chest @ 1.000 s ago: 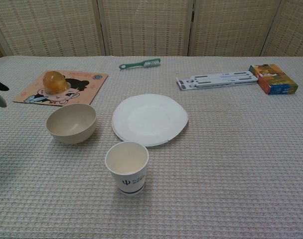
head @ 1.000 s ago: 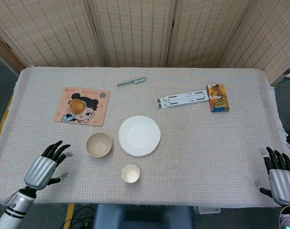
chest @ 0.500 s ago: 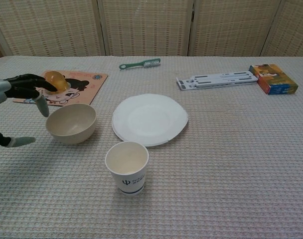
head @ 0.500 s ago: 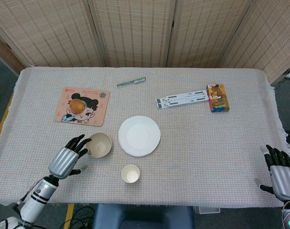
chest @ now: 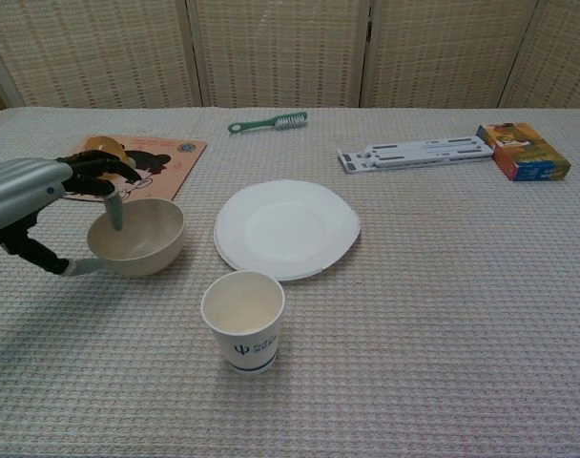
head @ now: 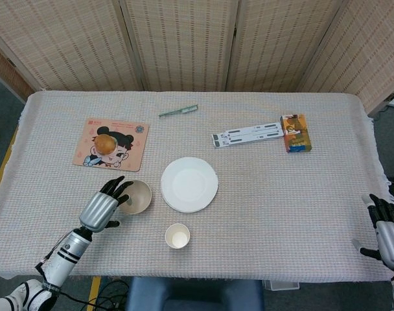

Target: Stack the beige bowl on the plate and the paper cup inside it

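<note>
The beige bowl (head: 139,196) (chest: 145,237) sits upright on the cloth just left of the white plate (head: 189,184) (chest: 286,229). The paper cup (head: 177,236) (chest: 243,320) stands in front of both, nearer the table's front edge. My left hand (head: 103,207) (chest: 32,196) is at the bowl's left side, fingers reaching over the rim into the bowl and the thumb low outside it; no firm grip shows. My right hand (head: 386,228) hovers at the table's front right corner, fingers apart and holding nothing; the chest view does not show it.
A cartoon mat (head: 122,152) with an orange (head: 105,142) lies behind the bowl. A green brush (head: 178,111), a white folded stand (head: 247,135) and a colourful box (head: 295,133) lie along the back half of the table.
My left hand has moved right from the table's front left to the bowl, its fingers now over the rim. The right hand has drifted slightly to the right.
</note>
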You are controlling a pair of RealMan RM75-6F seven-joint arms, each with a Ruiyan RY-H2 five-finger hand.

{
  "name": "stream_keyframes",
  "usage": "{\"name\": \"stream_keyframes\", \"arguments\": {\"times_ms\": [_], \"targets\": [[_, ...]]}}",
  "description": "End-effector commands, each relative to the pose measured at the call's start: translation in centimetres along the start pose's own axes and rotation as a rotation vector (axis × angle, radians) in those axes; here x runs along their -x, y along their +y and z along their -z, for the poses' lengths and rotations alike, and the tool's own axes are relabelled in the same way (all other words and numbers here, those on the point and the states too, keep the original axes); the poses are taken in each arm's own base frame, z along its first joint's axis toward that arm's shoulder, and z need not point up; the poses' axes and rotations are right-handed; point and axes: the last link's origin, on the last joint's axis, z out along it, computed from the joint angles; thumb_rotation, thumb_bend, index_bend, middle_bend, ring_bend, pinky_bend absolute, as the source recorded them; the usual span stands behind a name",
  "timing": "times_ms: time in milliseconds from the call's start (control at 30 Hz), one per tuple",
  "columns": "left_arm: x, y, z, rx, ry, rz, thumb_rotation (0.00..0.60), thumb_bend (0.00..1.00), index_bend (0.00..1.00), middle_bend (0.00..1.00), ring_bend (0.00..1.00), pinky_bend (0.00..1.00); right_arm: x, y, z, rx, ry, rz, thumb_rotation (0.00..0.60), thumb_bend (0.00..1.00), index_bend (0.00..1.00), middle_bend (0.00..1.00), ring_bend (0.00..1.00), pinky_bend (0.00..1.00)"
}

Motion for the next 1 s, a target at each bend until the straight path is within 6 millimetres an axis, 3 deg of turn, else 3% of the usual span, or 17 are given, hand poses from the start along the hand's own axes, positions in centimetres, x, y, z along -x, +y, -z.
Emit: {"name": "stream_keyframes", "arguments": {"times_ms": [33,767,1000], "targets": [[0.3,0.0,-0.2,0.001,-0.006,0.000,0.600,0.26,0.49,0.16,0.00,0.16,-0.1,0.2,0.0,0.003,0.002,-0.003,0.600,0.23,0.00,0.00,0.00,0.00],[2.4,-0.6,-2.2,-0.002,-0.064,-0.008,0.600,0.26,0.59,0.16,0.00,0.16,-0.8,1.0,-0.2,0.029,0.030,-0.029,0.600,0.23,0.00,0.00,0.00,0.00],[2.4,-0.7,-2.2,-0.001,-0.055,-0.006,0.600,0.34,0.63,0.18,0.00,0.16,-0.8,1.0,-0.4,0.030,0.029,-0.028,0.600,0.23,0.00,0.00,0.00,0.00]]}}
